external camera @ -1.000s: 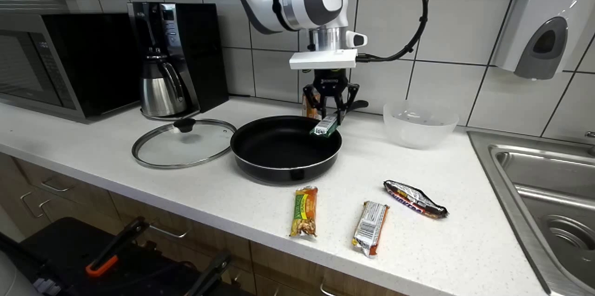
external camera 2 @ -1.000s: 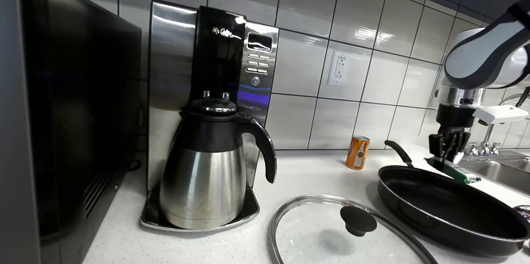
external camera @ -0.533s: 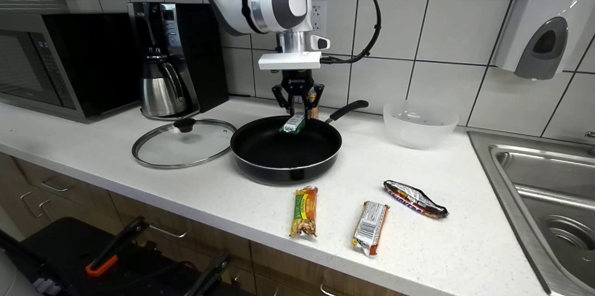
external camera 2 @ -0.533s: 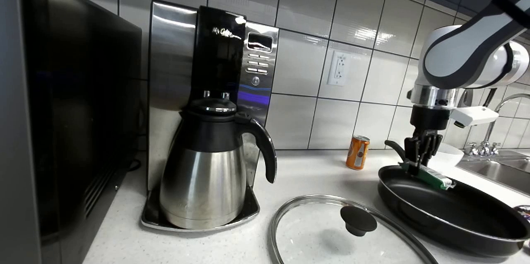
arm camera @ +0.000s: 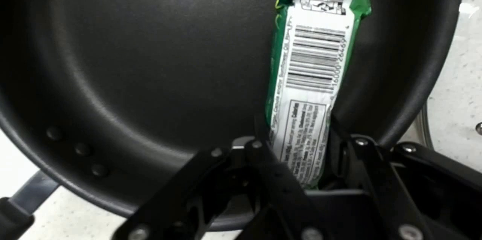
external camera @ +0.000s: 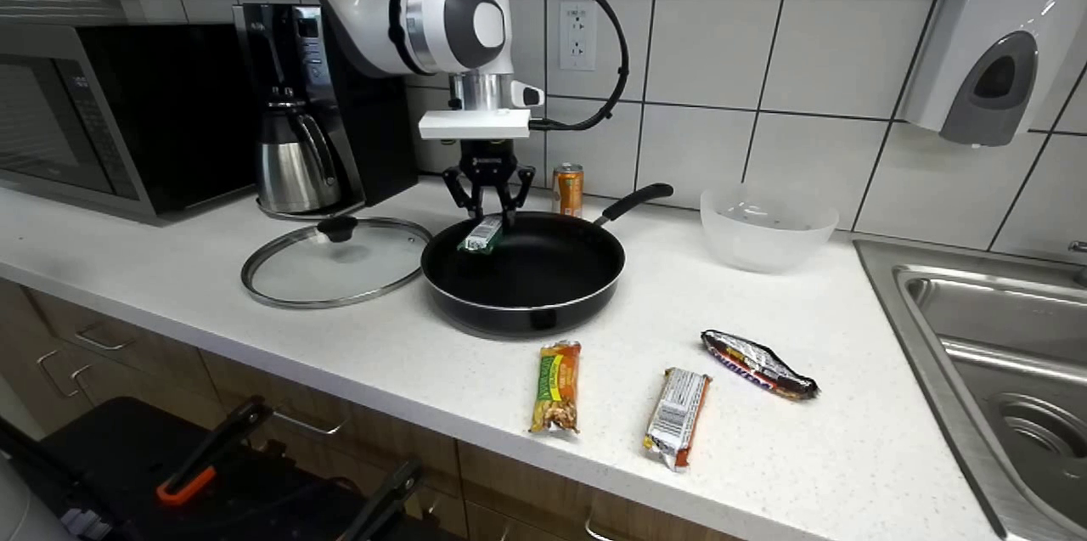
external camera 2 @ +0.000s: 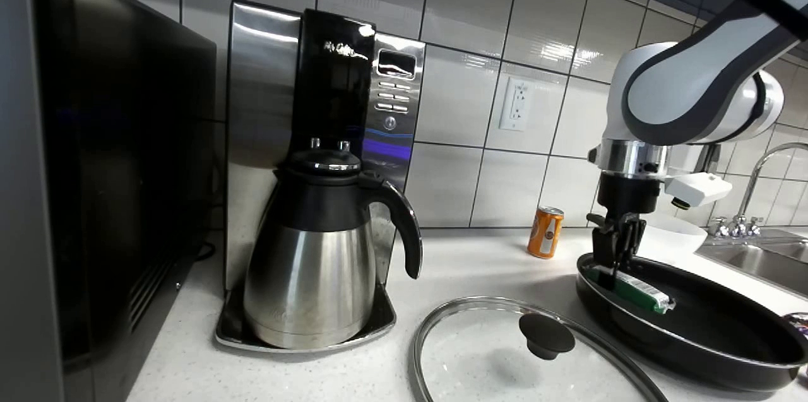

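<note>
Here's the gripper [external camera: 492, 220] clamped on the green-and-white bar [arm camera: 310, 63], holding it at ten o'clock of the black pan [external camera: 509, 316] in an exterior view; whether bar and pan touch, can't tell! Orange can [external camera: 567, 188] at one o'clock, glass lid [external camera: 369, 269] at nine.

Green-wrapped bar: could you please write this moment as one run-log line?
green-wrapped bar: gripped between fingers | place: over frying pan, contact unclear | nearby: glass lid, orange can
</note>
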You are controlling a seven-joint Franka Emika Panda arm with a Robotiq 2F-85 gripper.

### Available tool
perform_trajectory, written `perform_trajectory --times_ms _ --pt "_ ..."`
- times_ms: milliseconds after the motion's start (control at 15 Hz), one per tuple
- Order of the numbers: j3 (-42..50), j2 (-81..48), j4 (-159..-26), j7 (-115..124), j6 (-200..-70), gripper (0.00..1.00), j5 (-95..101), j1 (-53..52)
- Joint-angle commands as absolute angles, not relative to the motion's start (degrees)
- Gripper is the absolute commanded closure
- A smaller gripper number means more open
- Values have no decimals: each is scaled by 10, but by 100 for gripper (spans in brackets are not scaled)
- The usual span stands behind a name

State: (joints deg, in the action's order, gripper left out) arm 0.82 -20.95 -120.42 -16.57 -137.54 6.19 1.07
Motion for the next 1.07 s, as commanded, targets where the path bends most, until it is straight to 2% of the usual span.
perform_trajectory --times_ms 0,600,667,800,1000 --pt "-3 -193 -1230 -169 -1385 86 72 11" --pt "1 -197 -1248 -159 -1402 86 83 8" --pt "0 -196 -1249 -160 -1401 36 81 10" --pt "2 -192 -1252 -159 -1399 28 82 10" --pt "1 -182 -1256 -168 -1389 5 76 15"
